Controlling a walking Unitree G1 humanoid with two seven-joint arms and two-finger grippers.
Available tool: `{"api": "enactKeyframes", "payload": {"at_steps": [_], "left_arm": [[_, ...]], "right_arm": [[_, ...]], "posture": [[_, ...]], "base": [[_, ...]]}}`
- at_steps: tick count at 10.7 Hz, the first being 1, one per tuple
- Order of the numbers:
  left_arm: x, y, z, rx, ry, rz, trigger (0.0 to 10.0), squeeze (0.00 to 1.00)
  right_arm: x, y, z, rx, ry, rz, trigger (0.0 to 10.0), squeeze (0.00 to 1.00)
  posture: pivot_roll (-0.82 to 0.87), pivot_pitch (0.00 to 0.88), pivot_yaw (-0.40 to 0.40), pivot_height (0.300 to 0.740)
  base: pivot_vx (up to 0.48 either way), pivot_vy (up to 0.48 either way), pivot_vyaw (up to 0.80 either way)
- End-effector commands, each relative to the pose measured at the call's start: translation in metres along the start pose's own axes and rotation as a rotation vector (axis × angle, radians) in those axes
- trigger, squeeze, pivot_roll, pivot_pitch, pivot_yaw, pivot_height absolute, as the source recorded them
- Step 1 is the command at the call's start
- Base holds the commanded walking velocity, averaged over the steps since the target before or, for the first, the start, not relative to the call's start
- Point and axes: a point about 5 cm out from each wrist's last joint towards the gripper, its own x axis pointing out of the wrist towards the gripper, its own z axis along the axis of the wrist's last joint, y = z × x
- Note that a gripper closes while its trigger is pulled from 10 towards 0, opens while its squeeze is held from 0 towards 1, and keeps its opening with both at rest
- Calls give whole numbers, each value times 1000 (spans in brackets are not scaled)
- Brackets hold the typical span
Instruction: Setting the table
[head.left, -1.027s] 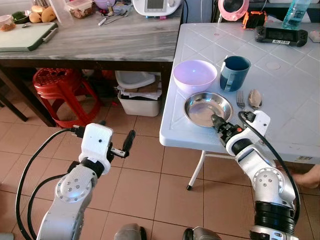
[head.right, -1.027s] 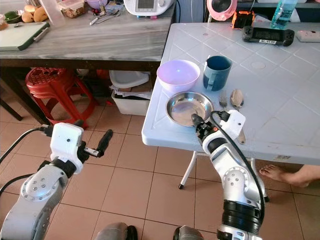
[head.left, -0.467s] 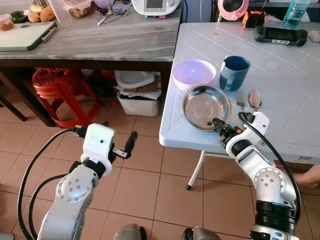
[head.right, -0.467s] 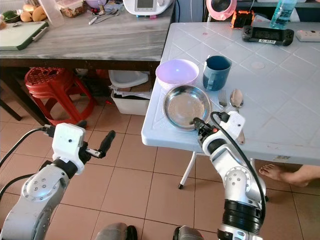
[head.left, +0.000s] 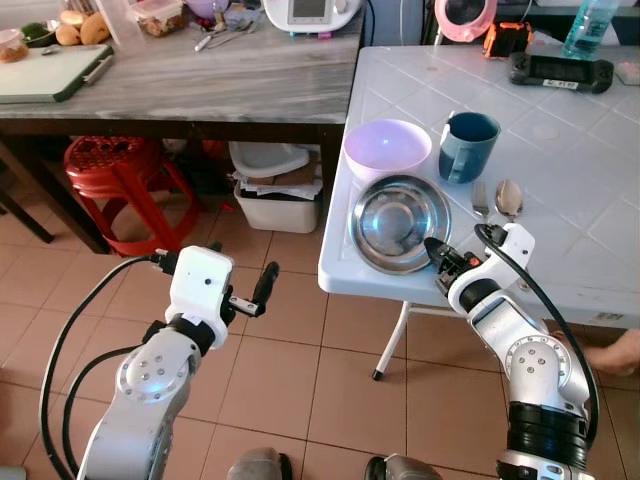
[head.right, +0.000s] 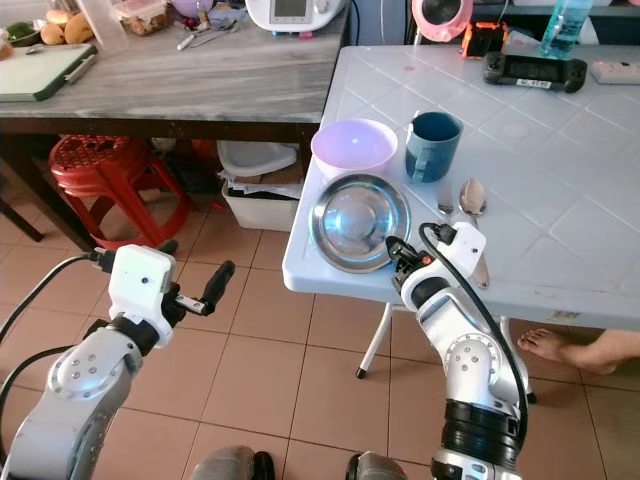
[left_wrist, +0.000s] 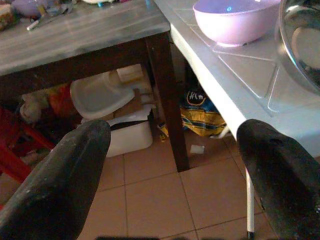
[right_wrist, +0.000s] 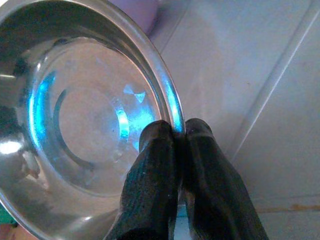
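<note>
A shiny steel plate (head.left: 398, 222) is tilted up off the white table (head.left: 590, 180) near its front left corner, its near rim pinched by my right gripper (head.left: 434, 250), which is shut on it; the wrist view shows both fingers (right_wrist: 165, 165) clamped over the rim of the plate (right_wrist: 85, 120). Just behind it stand a lilac bowl (head.left: 387, 149) and a blue mug (head.left: 468, 145). A fork (head.left: 481, 200) and a spoon (head.left: 509, 197) lie to the right of the plate. My left gripper (head.left: 262, 286) hangs open over the tiled floor, left of the table.
A grey wooden counter (head.left: 200, 75) with a cutting board, food and utensils stands at the left, with a red stool (head.left: 115, 170) and a white bin (head.left: 275, 190) under it. A game controller (head.left: 560, 70) lies at the table's back. A person's foot (head.right: 560, 345) rests under the table's right side.
The steel plate has been tipped up by my right gripper. The left arm has barely moved.
</note>
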Motion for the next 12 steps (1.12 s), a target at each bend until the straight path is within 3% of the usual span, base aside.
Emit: {"api": "enactKeyframes", "payload": {"at_steps": [1,3,5,6,7,12], "left_arm": [[1,1,0,8,1,3,10000,0],[6,2,1,1,-18,21,10000,0],[12,5,-2,-51,-9,52,10000,0],[12,8,-4,-73,-7,77,10000,0],[15,11,-8,-101,-7,126,10000,0],[35,18,0,-107,-78,200,10000,0]], "right_arm": [[1,-11,-22,2,106,-63,0,0],[2,-10,-20,-14,90,-69,0,0],[0,-6,-13,-139,13,-61,0,0],[0,-2,-15,-158,9,-45,3765,0],[-2,4,-15,-250,-23,-24,10000,0],[4,18,-10,-277,-119,-7,10000,0]], "posture": [[91,57,80,740],[81,42,72,740],[63,19,64,740],[51,10,59,740],[44,0,42,740],[25,0,12,740]], "base": [[0,0,0],[0,0,0],[0,0,0],[0,341,0],[0,480,0],[0,476,0]]}}
